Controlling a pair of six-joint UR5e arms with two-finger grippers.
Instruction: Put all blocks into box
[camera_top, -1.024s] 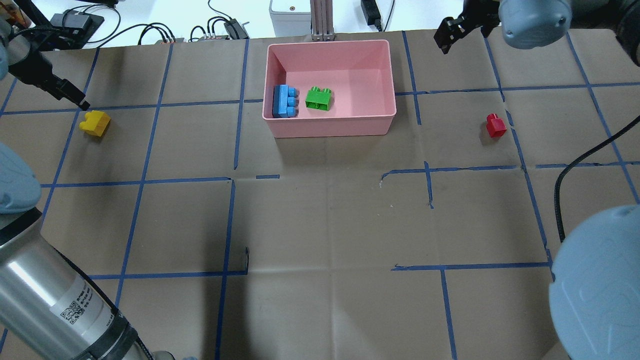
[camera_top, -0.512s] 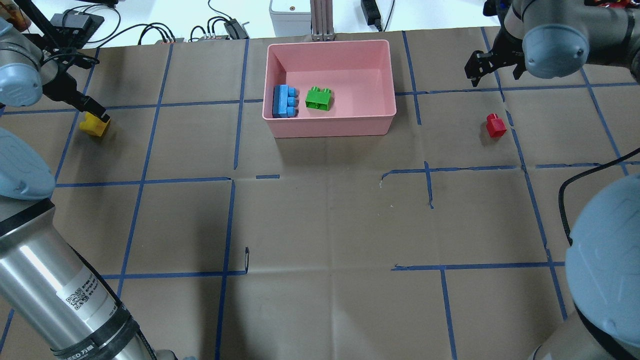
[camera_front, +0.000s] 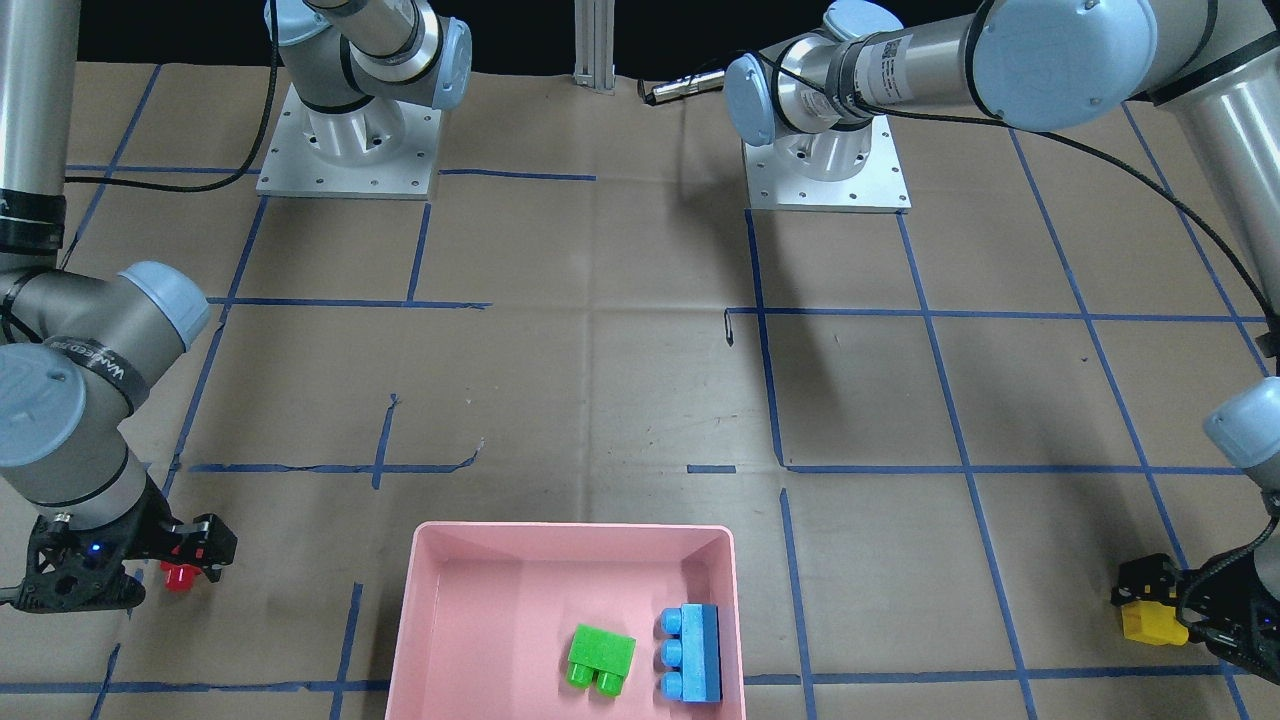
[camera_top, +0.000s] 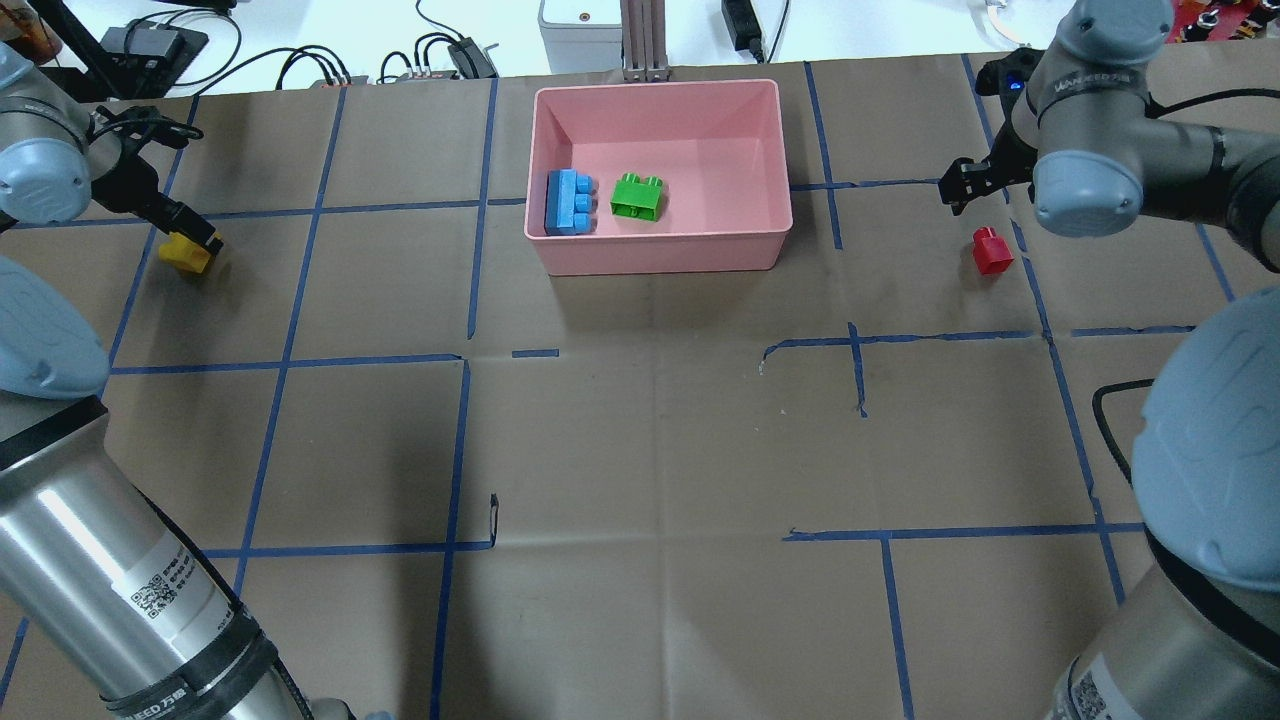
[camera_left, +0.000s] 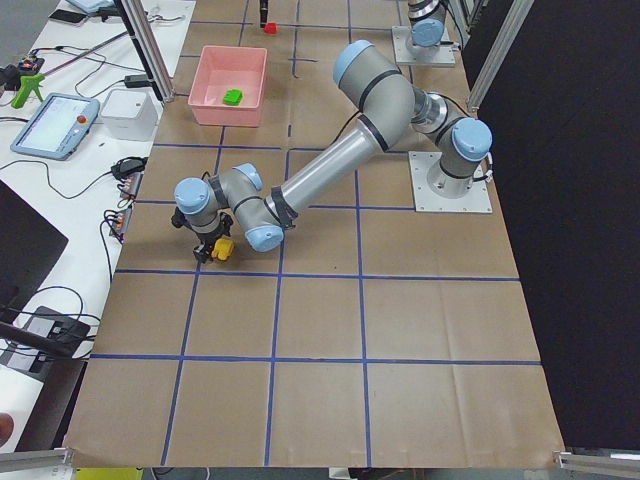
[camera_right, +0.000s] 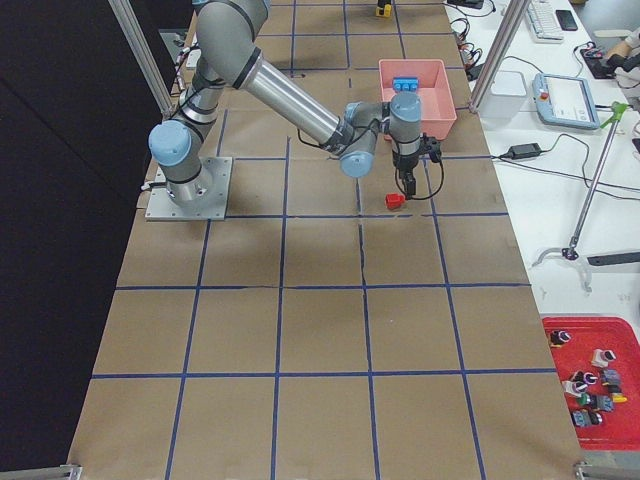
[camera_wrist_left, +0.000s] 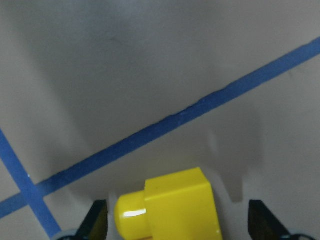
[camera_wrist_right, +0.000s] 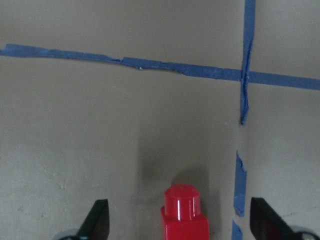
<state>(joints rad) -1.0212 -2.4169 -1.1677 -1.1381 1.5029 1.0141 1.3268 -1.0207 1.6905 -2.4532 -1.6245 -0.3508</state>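
arm band perhaps reading WANSEED, red block

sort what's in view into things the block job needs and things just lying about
Job: yellow block, red block, blue block, green block, pink box.
Lying about: cables, white unit, teach pendant, red parts tray.

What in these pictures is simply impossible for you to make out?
- Left wrist view: yellow studded plastic brick, lower part cut off by the bottom edge.
- Right wrist view: small red studded brick, likewise cut off below.
- Exterior left view: light blue brick hidden behind near wall of shallow pink plastic tray.
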